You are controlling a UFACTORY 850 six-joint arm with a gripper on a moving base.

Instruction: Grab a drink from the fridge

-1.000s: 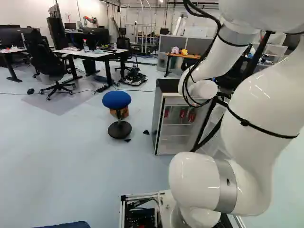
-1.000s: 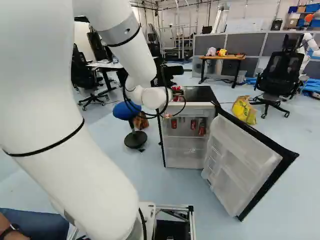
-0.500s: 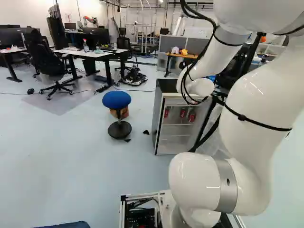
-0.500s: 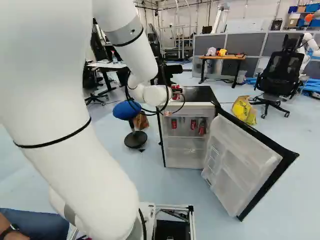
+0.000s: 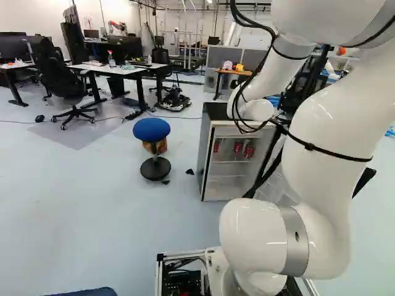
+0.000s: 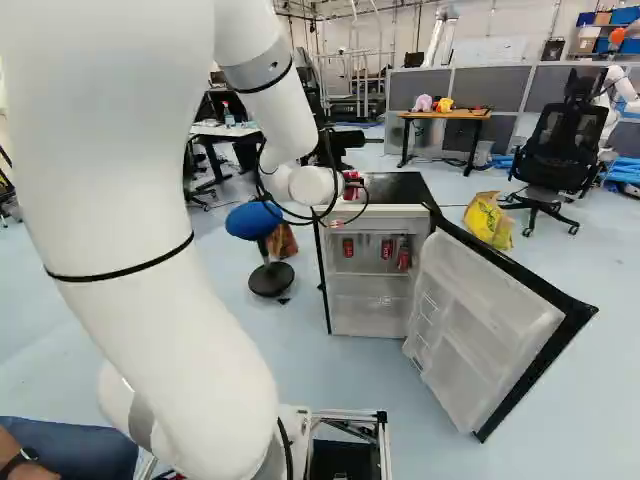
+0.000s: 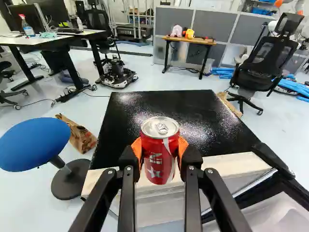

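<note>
In the wrist view my gripper (image 7: 160, 153) is shut on a red drink can (image 7: 157, 166), its orange pads on both sides. The can is upright, its silver lid showing. Beyond and below it lies the black top of the fridge (image 7: 193, 108). In the right base view the red of the held can (image 6: 352, 187) shows beside the white wrist, which mostly hides the gripper. The fridge (image 6: 372, 212) stands with its door (image 6: 490, 325) swung wide. Several red cans (image 6: 387, 249) are on its upper shelf.
The blue stool (image 5: 152, 129) stands beside the fridge, a paper bag (image 7: 79, 135) near it. Beyond the fridge are a wooden table (image 6: 445, 114), an office chair (image 6: 562, 140) and a yellow bag (image 6: 489, 220). Another robot (image 6: 618, 90) stands at the far right.
My arm has shifted leftward in the left base view, while its upper links have moved rightward in the right base view; the wrist has moved only slightly. The base and fridge have stayed put.
</note>
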